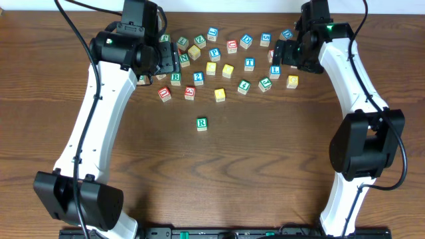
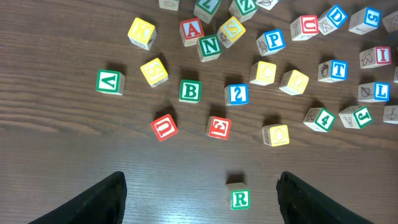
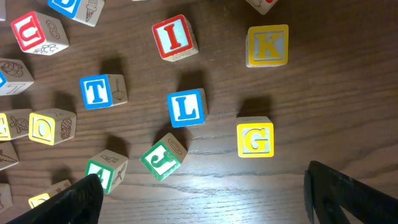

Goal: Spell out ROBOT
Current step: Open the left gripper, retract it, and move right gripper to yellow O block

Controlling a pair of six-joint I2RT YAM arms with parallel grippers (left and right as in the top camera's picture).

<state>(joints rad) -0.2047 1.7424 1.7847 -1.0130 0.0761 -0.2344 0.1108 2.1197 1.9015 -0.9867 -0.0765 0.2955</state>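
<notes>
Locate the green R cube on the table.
In the overhead view the R cube sits alone, just left of centre, on the robot's side of its nearest neighbours, a red cube and a yellow cube.

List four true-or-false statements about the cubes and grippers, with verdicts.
1. The green R cube lies alone, apart from the cluster. True.
2. The left gripper holds the R cube. False: its jaws stand open and empty.
3. In the right wrist view, the blue T cube lies left of the blue L cube. True.
4. The green B cube is stacked on another cube. False: it sits on the table.
</notes>
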